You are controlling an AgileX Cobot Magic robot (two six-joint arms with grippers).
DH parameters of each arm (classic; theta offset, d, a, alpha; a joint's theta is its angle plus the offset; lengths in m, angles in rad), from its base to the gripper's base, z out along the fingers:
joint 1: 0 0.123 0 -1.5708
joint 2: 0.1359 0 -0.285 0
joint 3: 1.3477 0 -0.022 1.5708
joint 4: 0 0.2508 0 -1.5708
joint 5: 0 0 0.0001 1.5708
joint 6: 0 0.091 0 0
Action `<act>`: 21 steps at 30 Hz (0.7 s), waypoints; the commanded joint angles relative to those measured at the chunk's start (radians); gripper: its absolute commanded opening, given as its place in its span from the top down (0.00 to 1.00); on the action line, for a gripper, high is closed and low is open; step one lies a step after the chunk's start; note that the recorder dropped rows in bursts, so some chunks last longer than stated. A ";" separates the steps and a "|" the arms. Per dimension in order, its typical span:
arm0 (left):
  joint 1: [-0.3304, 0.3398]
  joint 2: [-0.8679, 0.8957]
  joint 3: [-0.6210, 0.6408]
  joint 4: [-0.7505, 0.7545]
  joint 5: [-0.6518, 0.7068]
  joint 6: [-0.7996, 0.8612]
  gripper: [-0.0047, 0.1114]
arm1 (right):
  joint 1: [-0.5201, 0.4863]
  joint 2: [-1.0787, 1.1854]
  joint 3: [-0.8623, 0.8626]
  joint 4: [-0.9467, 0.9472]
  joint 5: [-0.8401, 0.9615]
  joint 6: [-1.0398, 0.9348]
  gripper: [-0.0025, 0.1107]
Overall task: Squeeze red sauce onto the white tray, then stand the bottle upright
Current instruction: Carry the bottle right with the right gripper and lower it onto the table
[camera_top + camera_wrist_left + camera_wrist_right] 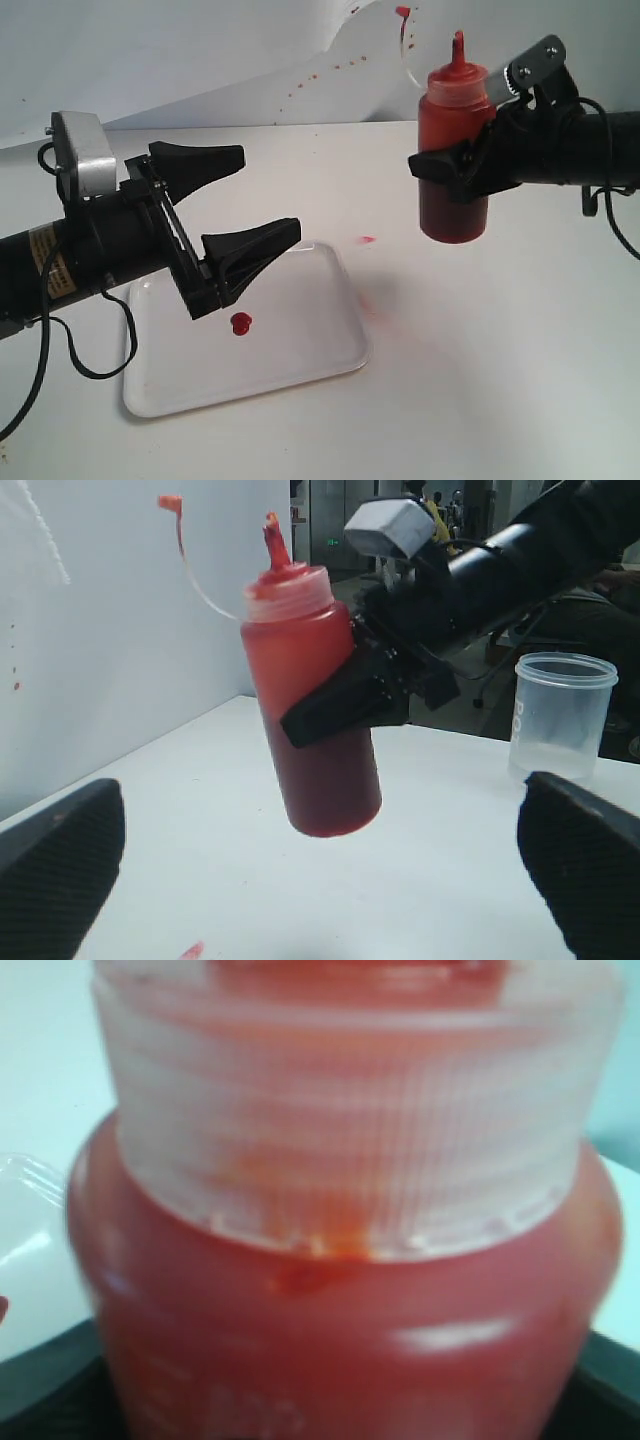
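Observation:
The bottle (pixel 456 150) hangs nearly upright above the table to the right of the white tray (pixel 300 350), with my right gripper (pixel 462 168) shut on its middle. Its red nozzle points up and the tiny cap (pixel 403 12) sticks up beside it on its strap. In the left wrist view the bottle (pixel 310 700) floats clear of the table surface. It fills the right wrist view (pixel 340 1290). A coin-sized blob of red sauce (pixel 240 323) lies on the tray. My left gripper (pixel 238 205) stands open over the tray's far side, nothing between its fingers (pixel 60 865).
A faint pink smear (pixel 366 241) and light stain mark the table right of the tray. Small red specks dot the white back wall (pixel 320 70). A clear plastic cup (pixel 560 715) stands on the table behind the bottle in the left wrist view.

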 commanded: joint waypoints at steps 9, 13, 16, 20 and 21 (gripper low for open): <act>-0.007 -0.007 -0.005 -0.003 -0.016 0.005 0.06 | -0.022 0.215 -0.061 0.031 0.125 -0.011 0.98; -0.007 -0.007 -0.005 -0.003 -0.016 0.005 0.06 | -0.022 0.241 -0.088 0.031 0.068 -0.011 0.98; -0.007 -0.007 -0.005 -0.003 -0.016 0.007 0.06 | -0.022 0.245 -0.110 0.031 0.037 -0.011 0.98; -0.007 -0.007 -0.005 -0.003 -0.014 0.007 0.06 | -0.022 0.249 -0.122 0.031 0.002 -0.011 0.98; -0.007 -0.007 -0.005 -0.003 -0.014 0.007 0.06 | -0.022 0.249 -0.122 0.031 -0.006 -0.011 0.98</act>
